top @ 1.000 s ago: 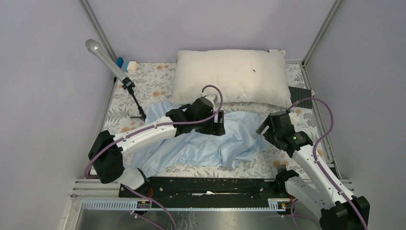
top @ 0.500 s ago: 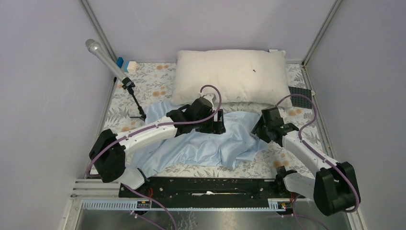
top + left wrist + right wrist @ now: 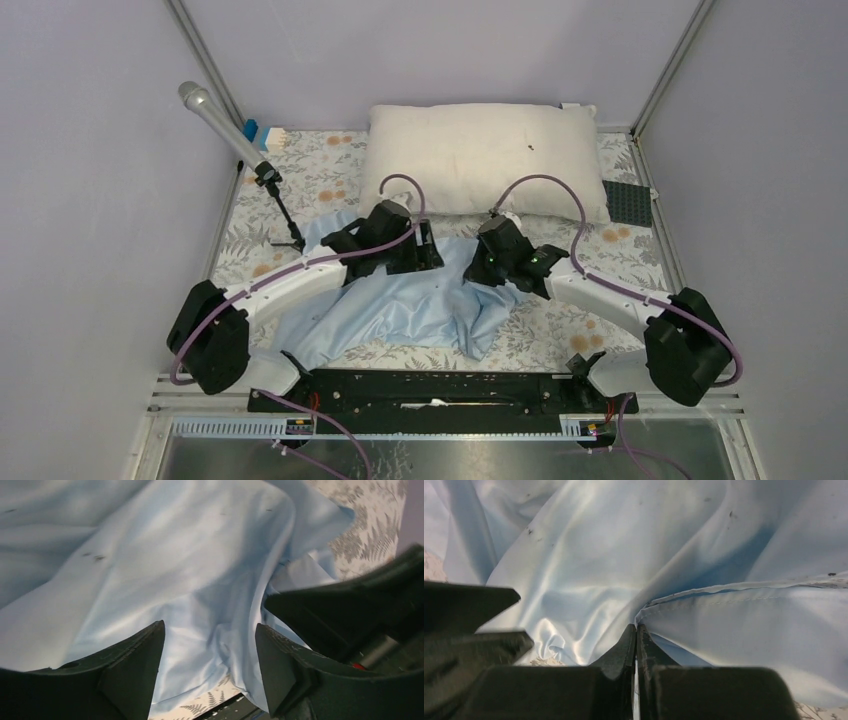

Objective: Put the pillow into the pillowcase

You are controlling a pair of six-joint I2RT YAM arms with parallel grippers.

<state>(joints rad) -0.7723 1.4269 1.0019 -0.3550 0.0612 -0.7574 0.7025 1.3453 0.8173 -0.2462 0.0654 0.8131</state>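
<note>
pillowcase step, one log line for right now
right gripper: shut on pillowcase hem | left gripper: open over pillowcase | pillow: outside, behind pillowcase

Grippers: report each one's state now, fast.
Left gripper: open over the pillowcase, holding nothing.
Right gripper: shut, pinching the pillowcase hem.
</note>
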